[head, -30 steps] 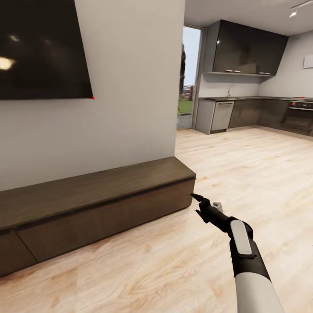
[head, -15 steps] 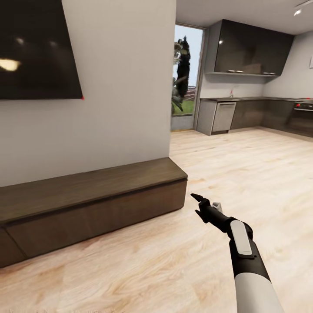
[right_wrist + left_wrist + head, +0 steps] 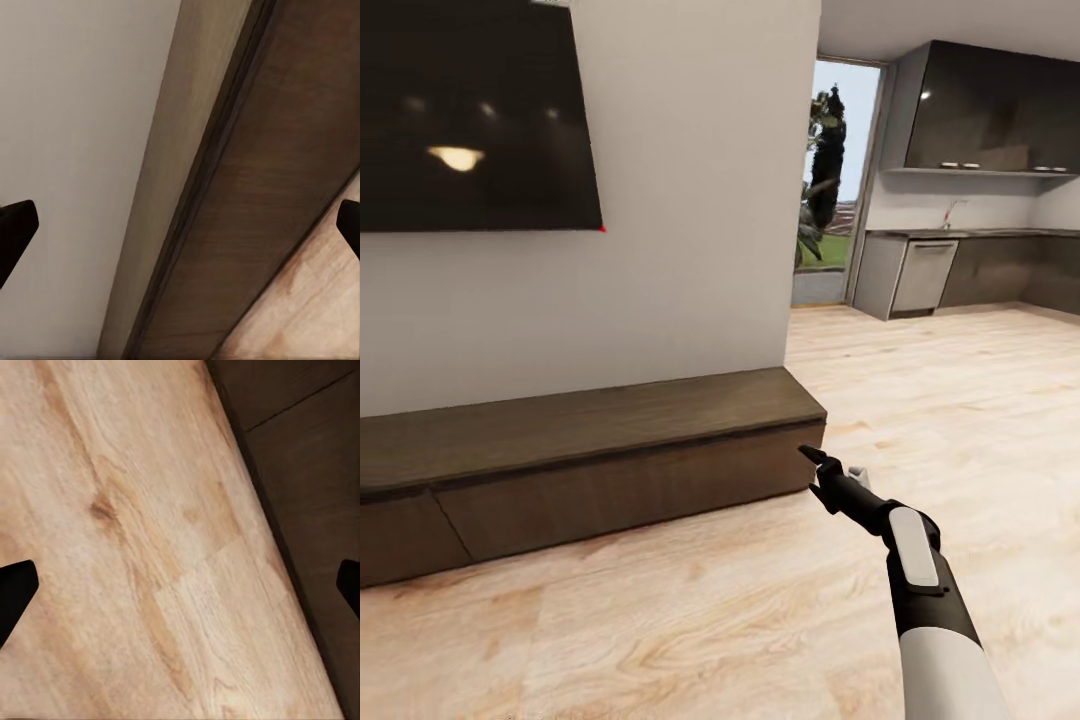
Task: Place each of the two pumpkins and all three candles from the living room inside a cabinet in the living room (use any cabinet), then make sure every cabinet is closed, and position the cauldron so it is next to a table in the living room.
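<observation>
Right gripper, fingers spread and empty, hangs at the frame's lower centre just off the cabinet end. Every drawer front looks shut, so it should square up before pulling one open.

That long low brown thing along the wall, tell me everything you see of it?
The cabinet is a long, low unit of dark brown wood grain, standing on the pale plank floor against the grey wall, below a dark screen. Its flat top carries nothing. The fronts are plain and handleless, split by thin seams, all shut flush. Its right end stops where the wall ends. The robot's right hand hangs just off that end corner, seemingly not touching.
</observation>
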